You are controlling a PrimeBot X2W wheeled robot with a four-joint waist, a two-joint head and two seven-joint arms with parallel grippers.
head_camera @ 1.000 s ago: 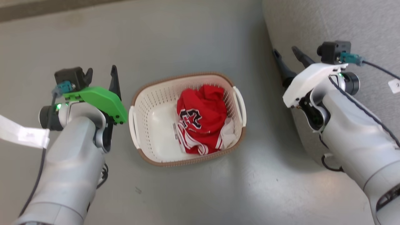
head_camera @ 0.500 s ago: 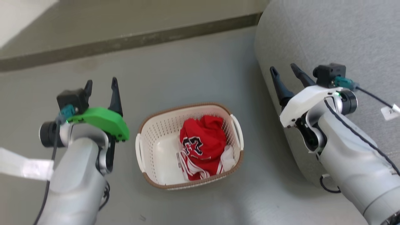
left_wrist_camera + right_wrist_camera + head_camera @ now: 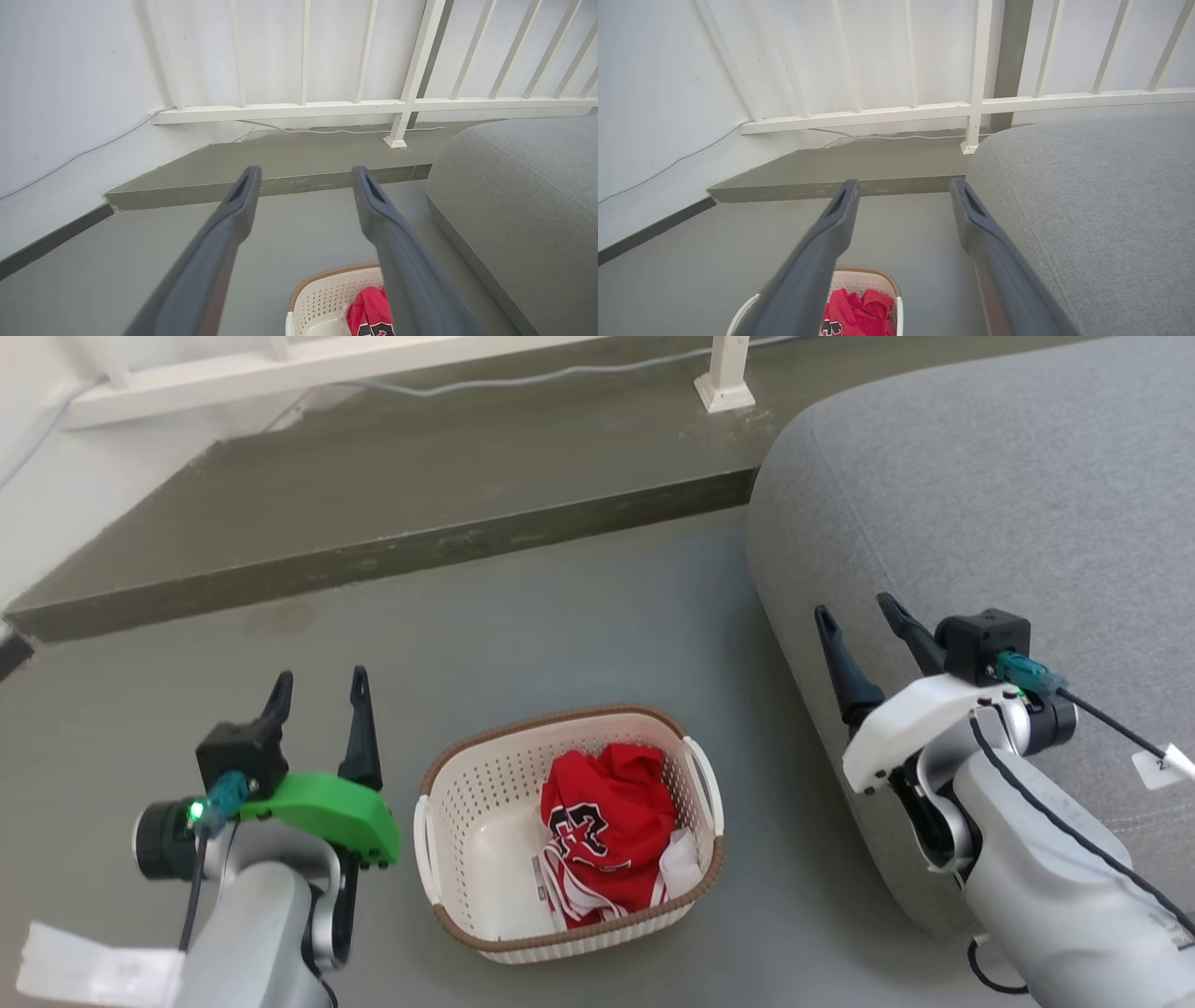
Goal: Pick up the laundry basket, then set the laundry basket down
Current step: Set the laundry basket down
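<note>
**Basket on the floor, both grippers open and empty**

The big grey sofa [image 3: 980, 523] is to the right of the basket [image 3: 560, 717]. The grey floor [image 3: 560, 635] is under the basket and all around it. The basket sits flat on the floor, near the sofa but not touching it.

The left gripper [image 3: 320, 677] is just left of the basket. Its two fingers are spread apart with nothing between them. The right gripper [image 3: 853, 607] is to the right of the basket, over the sofa's edge. Its fingers are spread apart too, with nothing in them. Neither gripper touches the basket. Both point past it and look to be up above it.

A red shirt [image 3: 607, 821] lies bunched up in the right side of the basket.

I think this is one of two steps. Either the lift has not started, or the basket has just been put down. I cannot tell which. If the lift comes next, each gripper must come down and in to the white handle on its side: the left handle [image 3: 422, 845] and the right handle [image 3: 705, 784]. Then both must close and go up together, so the basket stays flat.
</note>
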